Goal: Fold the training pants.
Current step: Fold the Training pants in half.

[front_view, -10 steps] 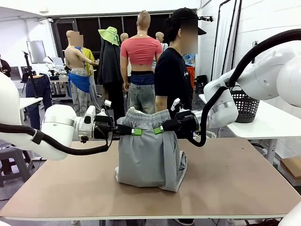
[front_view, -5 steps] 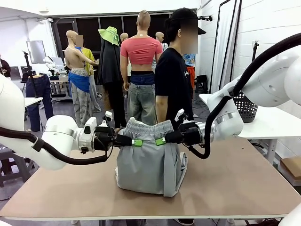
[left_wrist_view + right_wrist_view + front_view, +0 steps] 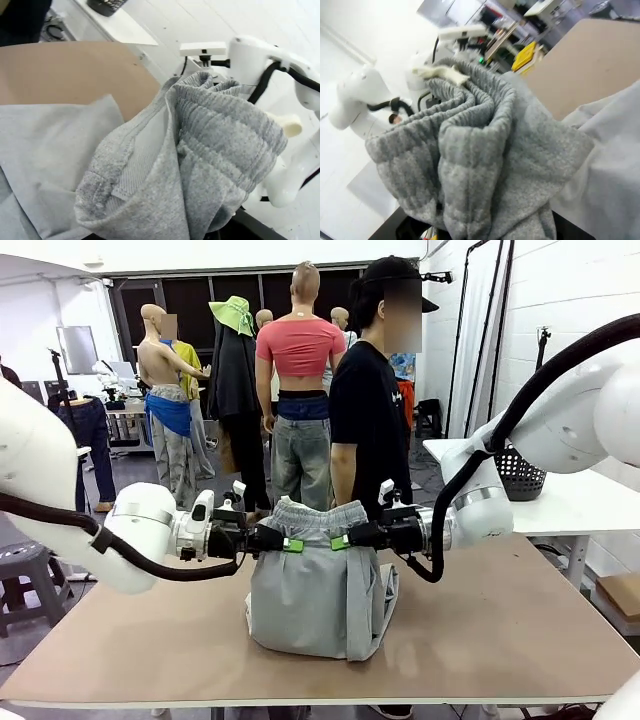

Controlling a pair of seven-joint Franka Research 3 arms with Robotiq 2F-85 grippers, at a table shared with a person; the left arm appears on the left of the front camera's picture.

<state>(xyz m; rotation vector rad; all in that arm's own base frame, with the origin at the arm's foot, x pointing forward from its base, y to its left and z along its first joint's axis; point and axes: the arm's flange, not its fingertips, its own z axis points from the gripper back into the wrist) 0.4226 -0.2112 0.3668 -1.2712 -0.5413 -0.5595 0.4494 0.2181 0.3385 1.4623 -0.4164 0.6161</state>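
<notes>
we had the light grey soft jersey training pants [image 3: 318, 580] hanging between both arms over the middle of the brown wooden table [image 3: 500, 630]. the gathered elastic waistband was up top, stretched roughly level. the lower part of the pants rested folded on the tabletop, with a doubled edge at picture right.

our left gripper [image 3: 291, 545], black with green pads, came in from picture left and was clamped tight on the left end of the waistband. our right gripper [image 3: 340, 541] mirrored it from picture right, jaws pinched narrow on the other end of the waistband. the two sets of green pads sat near each other, facing, with bunched waistband fabric between them.

the left wrist view showed ribbed grey waistband fabric [image 3: 210, 150] bunched right at the fingers, flat pants cloth lying on the table below, and the other white arm behind it. the right wrist view showed the same gathered waistband [image 3: 470, 150] piled up close, table surface beyond.

a person in a black t-shirt [image 3: 368, 410] stood at the far side of the table, directly behind the pants. a black plastic mesh basket [image 3: 522, 468] sat on the white side table [image 3: 570, 505] at picture right.
</notes>
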